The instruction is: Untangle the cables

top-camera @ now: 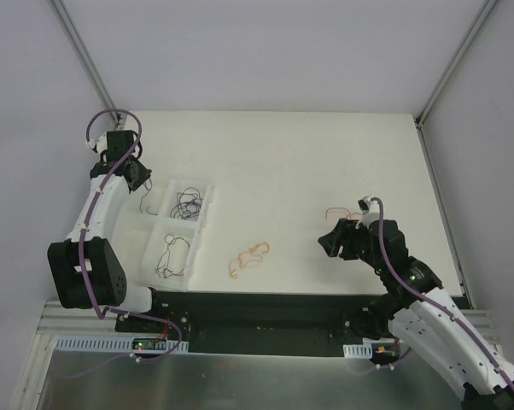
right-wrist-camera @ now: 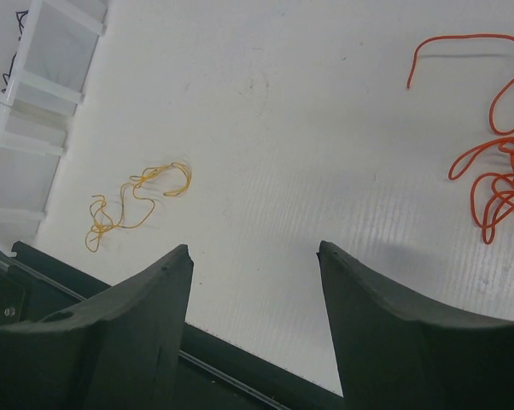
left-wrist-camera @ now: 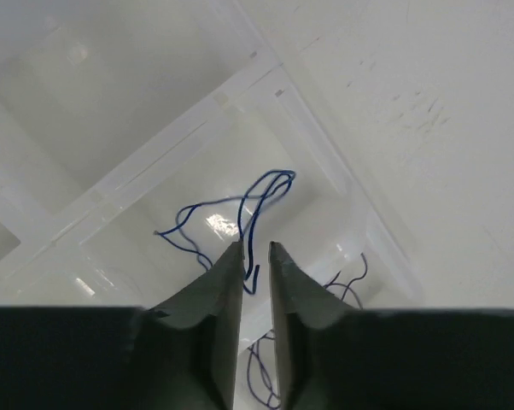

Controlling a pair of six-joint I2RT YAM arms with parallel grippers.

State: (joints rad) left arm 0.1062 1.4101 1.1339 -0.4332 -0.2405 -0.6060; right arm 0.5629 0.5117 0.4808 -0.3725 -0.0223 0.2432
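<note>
The cables lie apart as thin loose curls. A blue cable (left-wrist-camera: 261, 190) lies in the far-left compartment of a white divided tray (top-camera: 199, 232). My left gripper (left-wrist-camera: 255, 246) hangs right over it, jaws closed to a narrow slit; the cable's end shows in that slit, and a grip on it cannot be made out. Dark cables (top-camera: 187, 203) fill the neighbouring compartment and a black one (top-camera: 172, 253) the near one. A yellow cable (right-wrist-camera: 137, 201) and an orange cable (right-wrist-camera: 494, 175) rest on the table. My right gripper (right-wrist-camera: 254, 246) hovers open between them, holding nothing.
The tray's dividers (left-wrist-camera: 163, 158) stand around the left fingers. The table's black front rail (right-wrist-camera: 240, 376) runs just under the right gripper. In the top view the left gripper (top-camera: 143, 181) is over the tray's far-left corner and the right gripper (top-camera: 332, 243) beside the orange cable (top-camera: 342, 213).
</note>
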